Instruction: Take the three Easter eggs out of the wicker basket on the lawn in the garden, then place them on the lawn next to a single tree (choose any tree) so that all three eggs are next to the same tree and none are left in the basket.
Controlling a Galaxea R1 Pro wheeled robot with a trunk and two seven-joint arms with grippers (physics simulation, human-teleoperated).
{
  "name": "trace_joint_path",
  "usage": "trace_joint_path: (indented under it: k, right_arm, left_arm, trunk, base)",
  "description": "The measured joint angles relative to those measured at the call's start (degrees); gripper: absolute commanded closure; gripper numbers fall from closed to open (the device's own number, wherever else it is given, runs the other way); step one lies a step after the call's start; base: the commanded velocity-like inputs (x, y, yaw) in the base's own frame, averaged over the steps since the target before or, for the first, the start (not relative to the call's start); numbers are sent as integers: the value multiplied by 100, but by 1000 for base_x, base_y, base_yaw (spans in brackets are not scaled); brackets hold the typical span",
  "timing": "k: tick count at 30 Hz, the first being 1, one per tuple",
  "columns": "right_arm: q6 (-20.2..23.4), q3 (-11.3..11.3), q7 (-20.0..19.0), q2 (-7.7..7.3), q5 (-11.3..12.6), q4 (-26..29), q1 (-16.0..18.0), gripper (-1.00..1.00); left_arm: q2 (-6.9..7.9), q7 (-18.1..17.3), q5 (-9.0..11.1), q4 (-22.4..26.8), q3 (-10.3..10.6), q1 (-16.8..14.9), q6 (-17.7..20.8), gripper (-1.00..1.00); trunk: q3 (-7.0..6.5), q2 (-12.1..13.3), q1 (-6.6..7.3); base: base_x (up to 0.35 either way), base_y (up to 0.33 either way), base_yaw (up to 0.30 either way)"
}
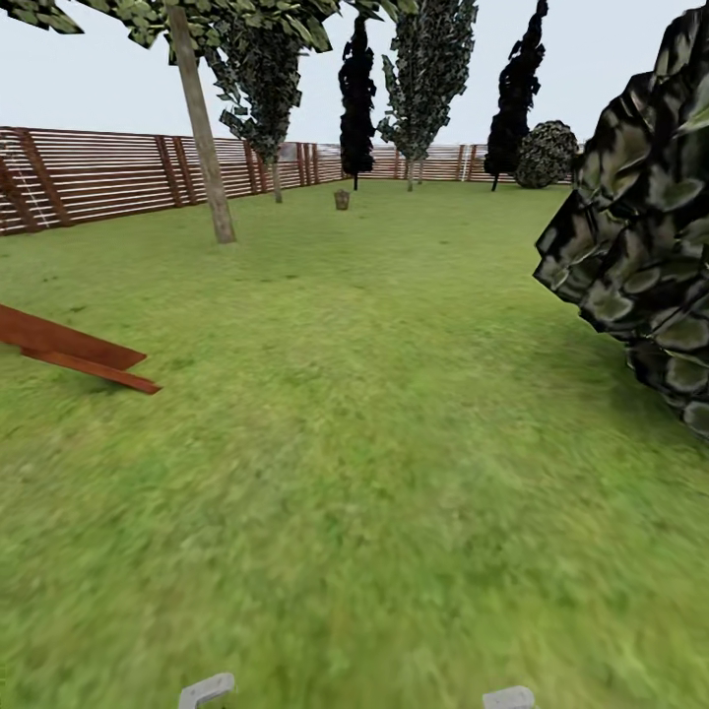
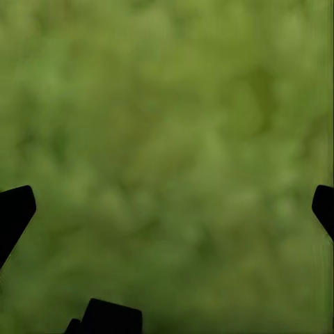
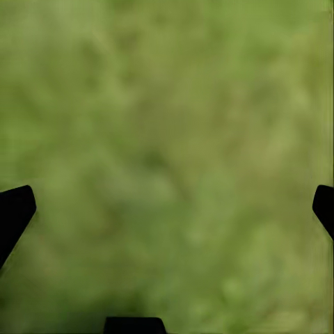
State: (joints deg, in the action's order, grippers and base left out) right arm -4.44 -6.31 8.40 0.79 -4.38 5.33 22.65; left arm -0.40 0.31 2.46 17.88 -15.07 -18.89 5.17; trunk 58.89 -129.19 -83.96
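Left end effector [image 2: 167, 209]: in our left wrist view we see its two dark fingertips [image 2: 15, 212] at opposite edges of the picture, spread wide apart, with nothing but blurred grass between them.
Right end effector [image 3: 167, 209]: in our right wrist view its fingertips [image 3: 15, 209] stand just as far apart, over grass, holding nothing.
Arm parts: at 6 o'clock in our head view two pale grey pieces [image 1: 207, 690] of our arms poke up from the bottom edge.
Lawn [image 1: 374, 443]: mottled green grass spreads from our base out to the fence.
Red-brown planks [image 1: 69, 353]: lying on the grass at 9 o'clock.
Dark bush [image 1: 640, 226]: a big blocky speckled mass close by at 3 o'clock.
Tree [image 1: 202, 128]: at 11 o'clock, a bare pale trunk, slightly leaning, with speckled foliage above.
Wicker basket [image 1: 342, 199]: small and far off at 12 o'clock, upright on the grass, well apart from that trunk; we cannot tell what it holds.
Fence [image 1: 98, 172]: brown slats ring the far side.
Dark cypress-like trees [image 1: 356, 94]: standing before the far fence, beyond the basket.
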Motion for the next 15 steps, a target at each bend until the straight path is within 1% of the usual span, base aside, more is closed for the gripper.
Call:
trace_joint_path:
  k: [3,5,8,15]
  right_arm:
    - [0,0,0,0,0,0,0,-100]
    - [0,0,1,0,0,0,0,-100]
    - [0,0,-4,0,0,1,-1,-100]
    - [6,-16,-6,6,2,-27,-1,-100]
  left_arm:
    - [0,-1,0,0,0,0,0,-100]
    - [0,0,0,0,0,0,0,-100]
    - [0,-2,0,-1,0,0,0,-100]
    - [0,0,0,-6,2,-1,0,-100]
  trunk:
    - [0,0,0]
    - [0,0,0]
    - [0,0,0]
    - [0,0,0]
  base:
    - [328,0,281]
    - [328,0,203]
    - [328,0,67]
    - [328,0,8]
